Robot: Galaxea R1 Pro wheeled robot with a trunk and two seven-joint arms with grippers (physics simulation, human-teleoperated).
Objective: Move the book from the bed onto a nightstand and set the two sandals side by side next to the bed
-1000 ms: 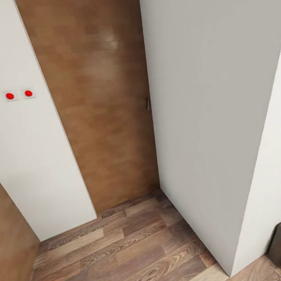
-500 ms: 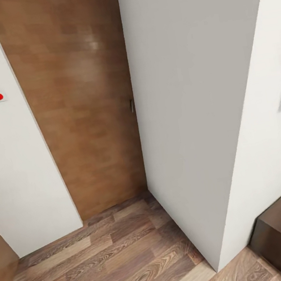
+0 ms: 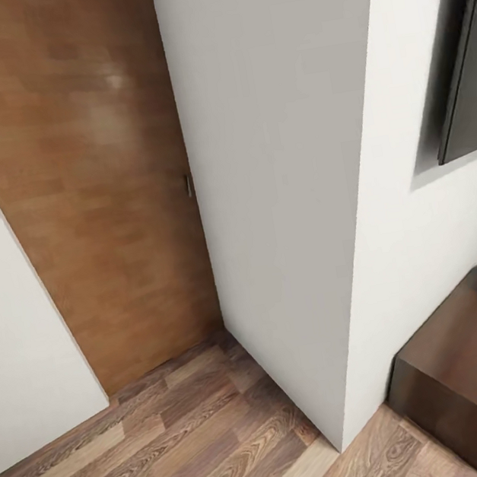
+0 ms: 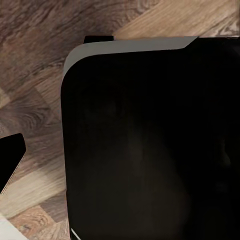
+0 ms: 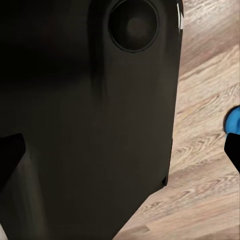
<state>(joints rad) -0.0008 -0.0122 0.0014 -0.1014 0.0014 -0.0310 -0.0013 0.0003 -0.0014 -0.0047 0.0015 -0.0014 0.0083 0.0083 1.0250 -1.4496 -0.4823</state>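
The book, the bed and the nightstand are out of view. In the right wrist view a small bright blue rounded patch (image 5: 233,120) lies on the wood floor at the picture's edge; it looks like part of a sandal, most of it cut off. My right gripper (image 5: 120,155) is open, its dark fingertips (image 5: 10,152) far apart with nothing between them, over the robot's black body (image 5: 90,100). My left gripper (image 4: 120,165) hangs over the robot's black base (image 4: 150,140). One dark fingertip (image 4: 10,155) shows at the picture's edge, so it looks open and empty.
Ahead stands a brown wooden door (image 3: 86,201), shut, beside a jutting white wall corner (image 3: 284,185). A dark brown wooden block (image 3: 466,364) sits on the plank floor (image 3: 165,458) at the lower right. A dark panel (image 3: 470,94) hangs on the wall above it.
The camera has turned right: door and wall corner slid left, the two red wall switches left the picture, and the dark block and wall panel came further in.
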